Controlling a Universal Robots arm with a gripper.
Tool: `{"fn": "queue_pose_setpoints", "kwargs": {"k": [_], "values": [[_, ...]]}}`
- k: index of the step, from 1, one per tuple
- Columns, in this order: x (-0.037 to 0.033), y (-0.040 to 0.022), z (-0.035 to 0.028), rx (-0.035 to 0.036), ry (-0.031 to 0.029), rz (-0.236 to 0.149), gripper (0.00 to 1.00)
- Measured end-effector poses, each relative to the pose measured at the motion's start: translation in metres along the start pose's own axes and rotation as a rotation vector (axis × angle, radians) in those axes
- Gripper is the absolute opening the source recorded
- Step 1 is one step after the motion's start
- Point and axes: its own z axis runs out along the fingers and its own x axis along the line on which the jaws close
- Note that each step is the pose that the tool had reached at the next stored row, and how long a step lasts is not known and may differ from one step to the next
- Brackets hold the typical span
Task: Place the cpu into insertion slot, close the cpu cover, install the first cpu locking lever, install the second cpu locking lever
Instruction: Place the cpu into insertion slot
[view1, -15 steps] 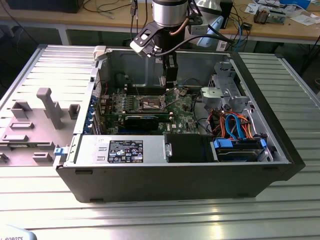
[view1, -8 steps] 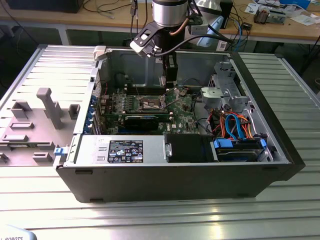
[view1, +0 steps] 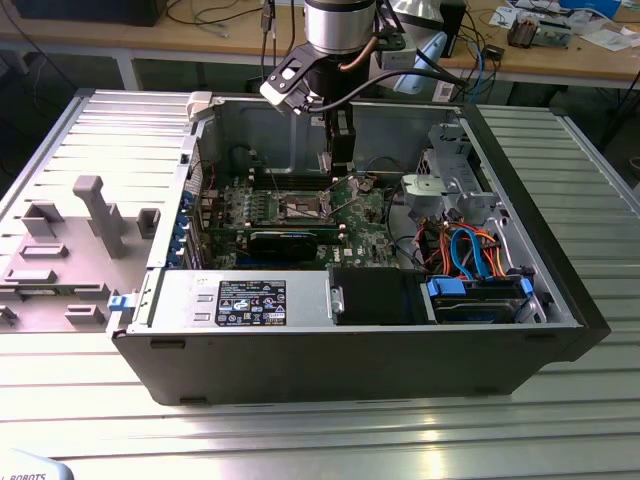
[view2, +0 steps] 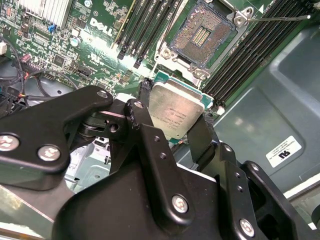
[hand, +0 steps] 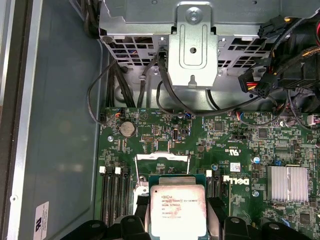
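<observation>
Two fingers (view2: 200, 135) of my gripper (view2: 172, 115) pinch the cpu (view2: 176, 111) by opposite edges, its silver-grey top facing the camera in both wrist views. The insertion slot (view2: 202, 32) lies beyond my fingertips, apart from the chip, with its dark field of contacts bare and nothing touching it. As far as I can judge, chip and slot are turned nearly the same way, edge parallel to edge. A thin locking lever (view2: 272, 19) stands off to one side of the slot. In the exterior view I hang over the green board (view1: 365, 215) inside the open computer case (view1: 300, 370), near the slot.
</observation>
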Motion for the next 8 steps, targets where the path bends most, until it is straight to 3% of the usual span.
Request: {"fn": "queue_pose_setpoints", "kwargs": {"k": [8], "values": [[0.0000,0.0000,0.0001,0.0000,-0.0002,0.003,0.54]]}}
